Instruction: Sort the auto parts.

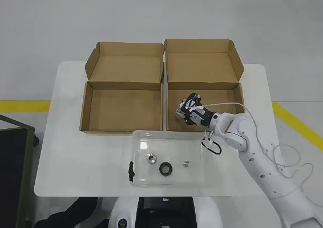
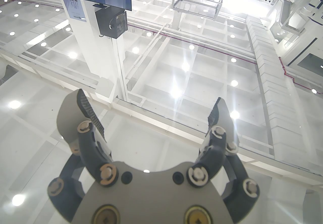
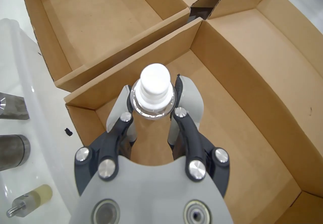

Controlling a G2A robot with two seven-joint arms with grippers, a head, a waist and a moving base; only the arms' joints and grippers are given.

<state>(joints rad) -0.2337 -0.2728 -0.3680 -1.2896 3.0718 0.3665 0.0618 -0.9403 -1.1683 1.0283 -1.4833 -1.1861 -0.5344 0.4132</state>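
right end effector clamped on white-capped part — held over cardboard box, likely for drop-off | left end effector spread open, empty — pointing upward, clear

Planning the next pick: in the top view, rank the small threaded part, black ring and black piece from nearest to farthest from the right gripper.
1. Small threaded part, right side of the tray, nearest the right gripper.
2. Black ring, tray's middle.
3. Black piece, tray's left edge.
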